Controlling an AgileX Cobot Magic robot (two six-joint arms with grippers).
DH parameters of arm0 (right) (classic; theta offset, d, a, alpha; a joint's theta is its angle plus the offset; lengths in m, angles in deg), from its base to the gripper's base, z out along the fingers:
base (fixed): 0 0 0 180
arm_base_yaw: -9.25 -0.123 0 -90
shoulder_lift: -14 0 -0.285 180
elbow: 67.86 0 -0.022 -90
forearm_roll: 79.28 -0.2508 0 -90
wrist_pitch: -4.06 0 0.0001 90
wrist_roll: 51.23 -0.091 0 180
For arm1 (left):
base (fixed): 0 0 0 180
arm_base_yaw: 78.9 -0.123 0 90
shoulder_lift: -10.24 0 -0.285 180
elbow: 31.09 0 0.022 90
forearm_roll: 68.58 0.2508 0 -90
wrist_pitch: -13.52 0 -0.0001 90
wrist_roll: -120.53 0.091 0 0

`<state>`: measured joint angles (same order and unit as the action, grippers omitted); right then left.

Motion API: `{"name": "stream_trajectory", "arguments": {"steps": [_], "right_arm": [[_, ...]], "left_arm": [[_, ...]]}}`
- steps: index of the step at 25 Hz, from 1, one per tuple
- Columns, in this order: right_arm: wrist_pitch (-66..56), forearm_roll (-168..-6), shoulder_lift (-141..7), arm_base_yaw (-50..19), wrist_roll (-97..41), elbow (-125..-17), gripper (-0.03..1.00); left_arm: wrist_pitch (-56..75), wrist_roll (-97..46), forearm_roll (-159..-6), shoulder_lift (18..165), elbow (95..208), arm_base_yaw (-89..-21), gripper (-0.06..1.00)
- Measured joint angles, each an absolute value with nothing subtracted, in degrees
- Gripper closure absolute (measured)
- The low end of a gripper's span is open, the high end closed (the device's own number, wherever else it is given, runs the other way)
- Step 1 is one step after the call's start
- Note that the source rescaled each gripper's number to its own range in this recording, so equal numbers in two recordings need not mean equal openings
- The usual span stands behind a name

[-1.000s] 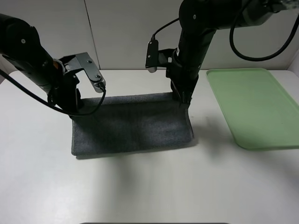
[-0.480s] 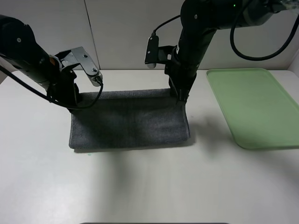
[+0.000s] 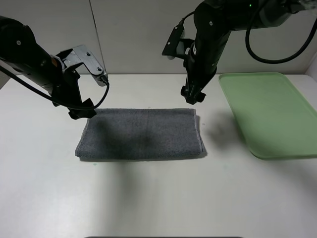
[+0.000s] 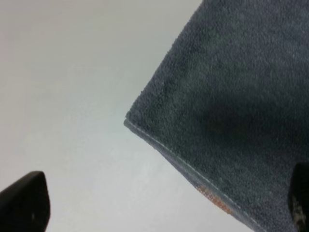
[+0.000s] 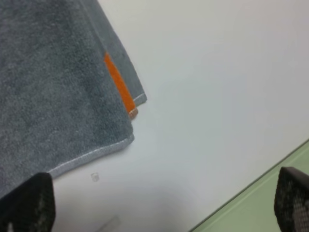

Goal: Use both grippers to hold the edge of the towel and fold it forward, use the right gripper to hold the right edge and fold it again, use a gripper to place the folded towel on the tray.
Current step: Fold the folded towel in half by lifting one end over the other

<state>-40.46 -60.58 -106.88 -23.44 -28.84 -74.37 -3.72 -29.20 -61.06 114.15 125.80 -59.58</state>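
Note:
The dark grey towel lies flat on the white table, folded in half into a wide rectangle. My left gripper hovers just above its far left corner, open and holding nothing. Over the far right corner hangs my right gripper, also open and empty. In the left wrist view the towel shows its stitched edge, with the gripper spread wide. In the right wrist view an orange patch peeks out between the towel's layers at the corner, above the spread gripper.
The pale green tray lies on the table to the right of the towel, with a gap of bare table between them. Its rim shows in the right wrist view. A grey wall stands behind the table.
Both grippers carried the towel's edge forward and let it fall onto the far edge from above. The towel now lies flat in two layers.

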Motion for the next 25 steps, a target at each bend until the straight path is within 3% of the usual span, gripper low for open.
{"name": "stream_trajectory", "arguments": {"steps": [11, 25], "right_arm": [[-45.4, -66.4, -106.9, -23.4, -33.3, -74.4, -0.03], [-52.4, -79.8, -103.3, -23.4, -40.4, -74.4, -0.03]], "left_arm": [[-8.7, -34.2, -61.2, 111.7, 125.8, -59.6, -0.05], [-24.0, -49.0, -61.3, 83.5, 122.1, -59.6, -0.06]]}}
